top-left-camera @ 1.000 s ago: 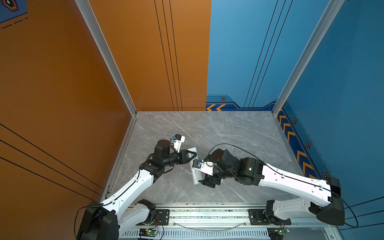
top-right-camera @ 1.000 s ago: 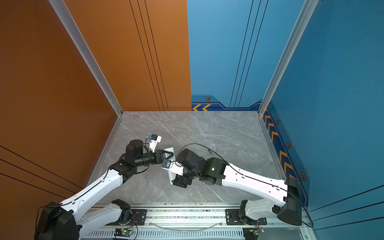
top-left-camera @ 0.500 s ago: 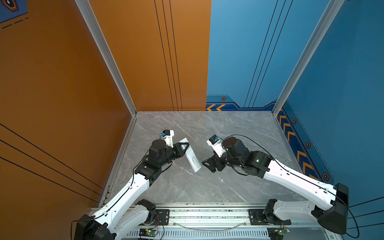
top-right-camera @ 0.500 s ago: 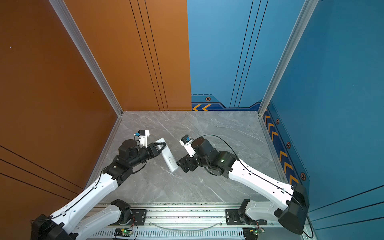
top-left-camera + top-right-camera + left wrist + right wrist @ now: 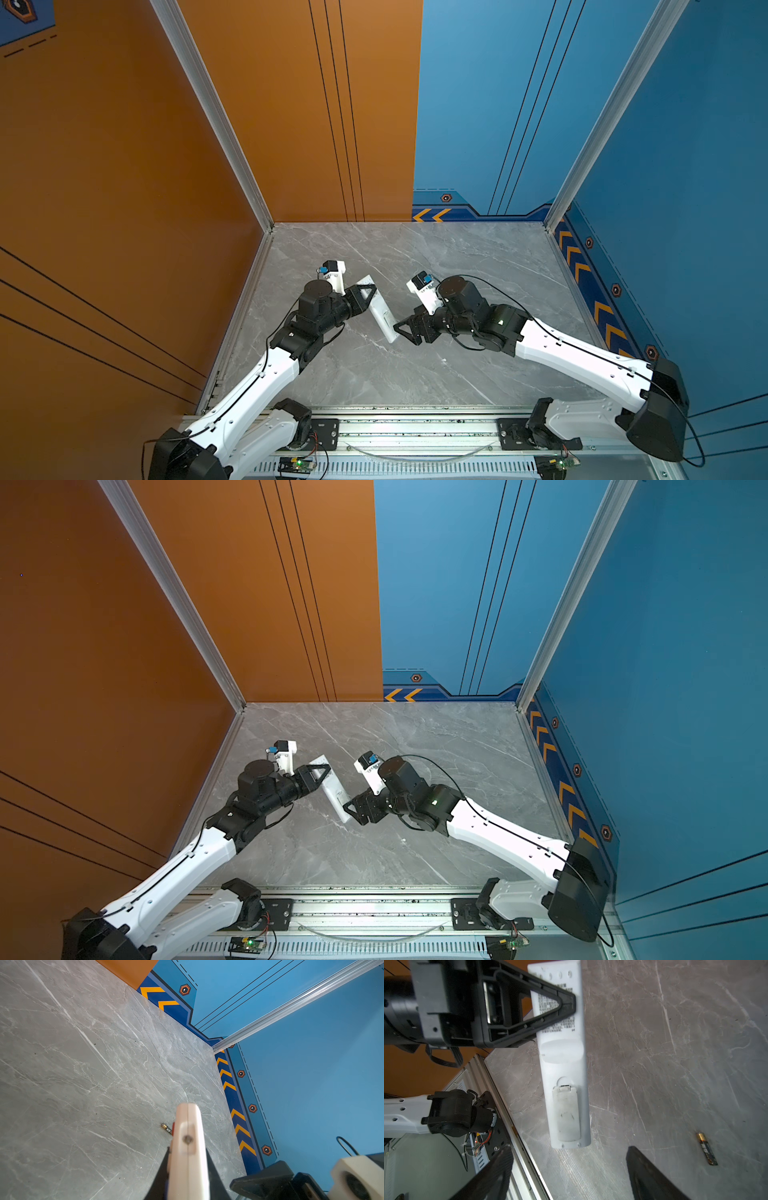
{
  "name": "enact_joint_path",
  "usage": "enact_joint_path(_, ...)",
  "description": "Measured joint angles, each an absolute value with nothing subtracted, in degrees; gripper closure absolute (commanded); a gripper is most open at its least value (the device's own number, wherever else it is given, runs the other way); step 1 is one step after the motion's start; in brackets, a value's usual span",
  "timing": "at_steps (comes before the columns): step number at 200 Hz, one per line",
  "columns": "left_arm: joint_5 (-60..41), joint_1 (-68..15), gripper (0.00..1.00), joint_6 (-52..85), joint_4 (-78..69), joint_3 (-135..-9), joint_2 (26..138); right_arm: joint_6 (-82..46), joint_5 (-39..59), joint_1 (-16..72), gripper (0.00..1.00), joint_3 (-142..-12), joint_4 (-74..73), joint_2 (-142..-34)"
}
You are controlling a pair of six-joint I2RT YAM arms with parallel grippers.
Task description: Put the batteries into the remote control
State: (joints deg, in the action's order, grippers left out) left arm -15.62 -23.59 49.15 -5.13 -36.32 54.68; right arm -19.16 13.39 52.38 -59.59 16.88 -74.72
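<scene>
White plastic, long and slim, the remote control (image 5: 380, 311) is clamped near one end by the left end effector (image 5: 367, 293), as both top views show. Its other end points toward the right end effector (image 5: 402, 331), which stands just beside it; I cannot tell whether they touch. In the right wrist view the two dark fingers (image 5: 652, 1176) of the right end effector are wide apart and hold nothing, and the free end of the remote control is in front of the gap between them. The plain back of the remote control faces this camera, with the small white rectangular battery cover (image 5: 566, 1114) closed in its place. One battery (image 5: 707, 1149), a thin black cylinder with a gold end, lies on the grey marble surface (image 5: 675, 1064), apart from the remote control. In the left wrist view this battery (image 5: 166, 1128) is partly hidden behind the remote control.
</scene>
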Motion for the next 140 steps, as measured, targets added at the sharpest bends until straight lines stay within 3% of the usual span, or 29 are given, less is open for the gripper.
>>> enact_joint_path(140,-19.8,-23.6,1.00,49.7,-11.3,-34.9,58.2,-19.6,13.3,53.5,0.29,-63.8,14.7,-83.3)
